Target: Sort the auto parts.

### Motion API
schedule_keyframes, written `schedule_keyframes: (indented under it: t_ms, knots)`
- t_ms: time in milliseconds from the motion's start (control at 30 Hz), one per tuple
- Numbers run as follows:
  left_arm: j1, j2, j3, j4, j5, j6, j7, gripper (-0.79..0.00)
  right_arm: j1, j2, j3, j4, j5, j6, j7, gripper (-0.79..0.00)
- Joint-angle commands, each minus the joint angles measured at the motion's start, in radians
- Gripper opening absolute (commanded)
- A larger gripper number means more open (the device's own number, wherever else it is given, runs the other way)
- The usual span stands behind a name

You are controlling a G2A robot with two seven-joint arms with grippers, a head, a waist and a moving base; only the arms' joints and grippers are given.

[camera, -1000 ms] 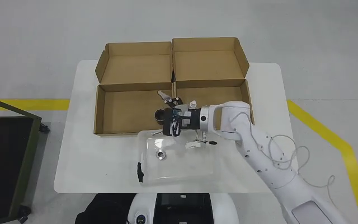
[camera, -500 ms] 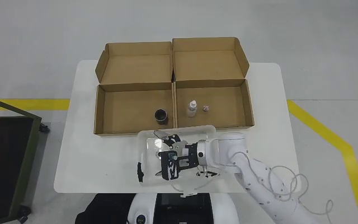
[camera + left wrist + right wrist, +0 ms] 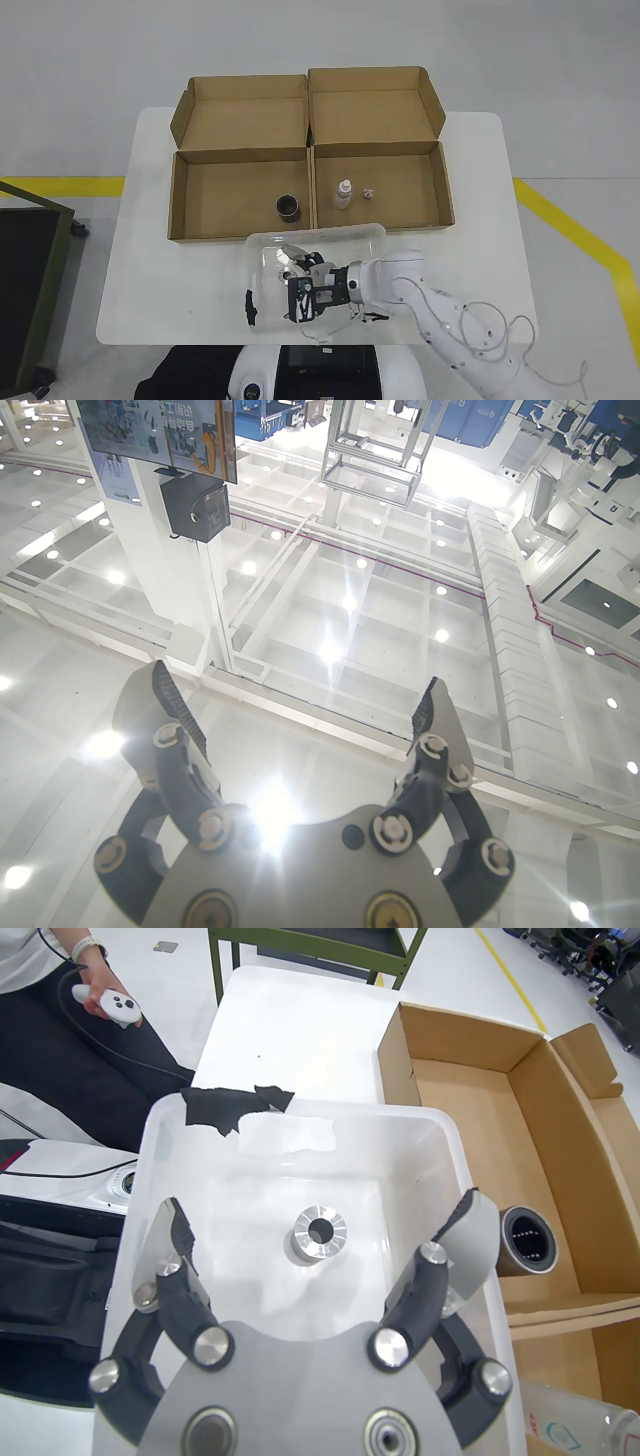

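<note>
A silver metal ring (image 3: 320, 1230) lies on the floor of the clear plastic tray (image 3: 315, 236) at the table's near edge. My right gripper (image 3: 322, 1202) hangs open just above it, one finger on each side and nothing held; from above the right gripper (image 3: 293, 262) sits over the tray's left half. A black cylindrical bearing (image 3: 288, 207) stands in the left cardboard box (image 3: 225, 200). A small white bottle (image 3: 343, 193) and a tiny pale part (image 3: 368, 192) sit in the right box (image 3: 400, 190). My left gripper (image 3: 296, 676) is open, empty, and faces the ceiling.
Both boxes have their lids (image 3: 245, 110) folded back toward the far side. Black tape (image 3: 225, 1108) marks the tray's near-left rim. A dark green cart (image 3: 30, 280) stands on the floor left of the table. Bare white tabletop lies left and right of the tray.
My right arm has pulled back from over the boxes to above the tray, then eased slightly nearer and lower. The bearing, bottle and small part have stayed put.
</note>
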Motion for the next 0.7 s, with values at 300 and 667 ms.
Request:
schedule_keyframes:
  t_ms: [300, 667]
  knots:
    - [0.0, 0.0, 0.0, 0.0, 0.0, 0.0, 0.0, 0.0, 0.073, -0.028, -0.063, 0.15, -0.008, 0.06, -0.054, 0.0]
    - [0.0, 0.0, 0.0, 0.0, 0.0, 0.0, 0.0, 0.0, 0.095, -0.046, -0.105, 0.232, -0.001, 0.076, -0.074, -0.28]
